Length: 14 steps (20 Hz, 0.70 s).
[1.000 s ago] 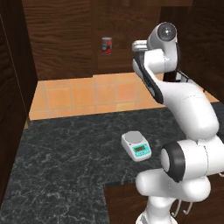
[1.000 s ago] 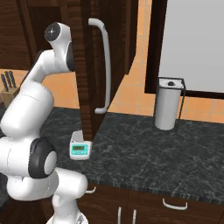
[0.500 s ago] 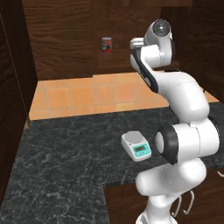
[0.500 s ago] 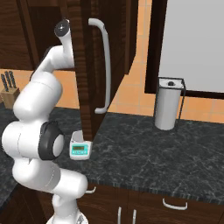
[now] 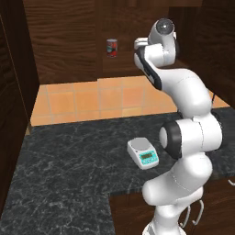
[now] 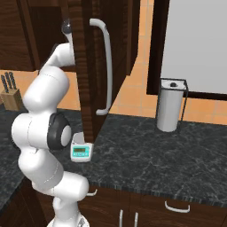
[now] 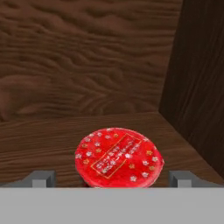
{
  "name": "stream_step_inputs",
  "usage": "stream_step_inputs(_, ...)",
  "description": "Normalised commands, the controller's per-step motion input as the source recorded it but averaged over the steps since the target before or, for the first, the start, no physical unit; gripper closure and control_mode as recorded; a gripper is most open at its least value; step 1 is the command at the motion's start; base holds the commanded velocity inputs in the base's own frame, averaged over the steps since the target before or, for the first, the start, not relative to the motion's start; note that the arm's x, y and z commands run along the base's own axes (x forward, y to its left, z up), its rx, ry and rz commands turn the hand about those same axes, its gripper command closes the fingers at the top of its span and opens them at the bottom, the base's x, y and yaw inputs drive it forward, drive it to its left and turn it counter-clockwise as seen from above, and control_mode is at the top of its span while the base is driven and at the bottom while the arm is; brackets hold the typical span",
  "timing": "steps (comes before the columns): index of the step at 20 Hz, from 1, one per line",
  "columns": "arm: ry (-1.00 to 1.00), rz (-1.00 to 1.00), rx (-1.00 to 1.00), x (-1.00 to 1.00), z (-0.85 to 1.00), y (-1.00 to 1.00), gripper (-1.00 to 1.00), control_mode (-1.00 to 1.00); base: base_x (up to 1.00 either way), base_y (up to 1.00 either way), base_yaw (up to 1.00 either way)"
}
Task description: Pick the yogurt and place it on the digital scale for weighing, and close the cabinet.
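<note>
1. Over the last second the white arm has swung its upper links round and reached deeper into the dark brown wood-grain wall cabinet (image 6: 91, 66); the shoulder and elbow sit further forward than they did, while nothing on the counter has shifted.
2. In the hand view the small red yogurt cup with its patterned lid (image 7: 118, 157) stands on the wooden shelf near the inner corner, centred between the two dark tips of the gripper (image 7: 113, 178); the fingers are spread as wide as they go, one to each side of the cup, apparently touching nothing.
3. That reads as the end of the approach (the grasp itself not yet made); closing on the cup looks like the step in hand.
4. The small white digital scale with the teal front panel (image 5: 143, 153) waits on the black marble counter (image 5: 64, 165), its platter bare.
5. The cabinet door with its long silver bar handle (image 6: 106, 71) stands open; closing it is still to do.
</note>
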Motion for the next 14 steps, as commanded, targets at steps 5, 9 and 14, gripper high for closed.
stream_step_inputs(5, 0.00, 0.00, 0.00, 0.28, -0.15, 0.00, -1.00, -1.00, 0.00, 0.00, 0.00)
stream_step_inputs(9, 0.00, 0.00, 0.00, 0.18, -0.02, 0.00, 1.00, -1.00, 0.00, 0.00, 0.00)
stream_step_inputs(14, 0.00, 0.00, 0.00, 0.03, -0.05, 0.00, 1.00, -1.00, 0.00, 0.00, 0.00)
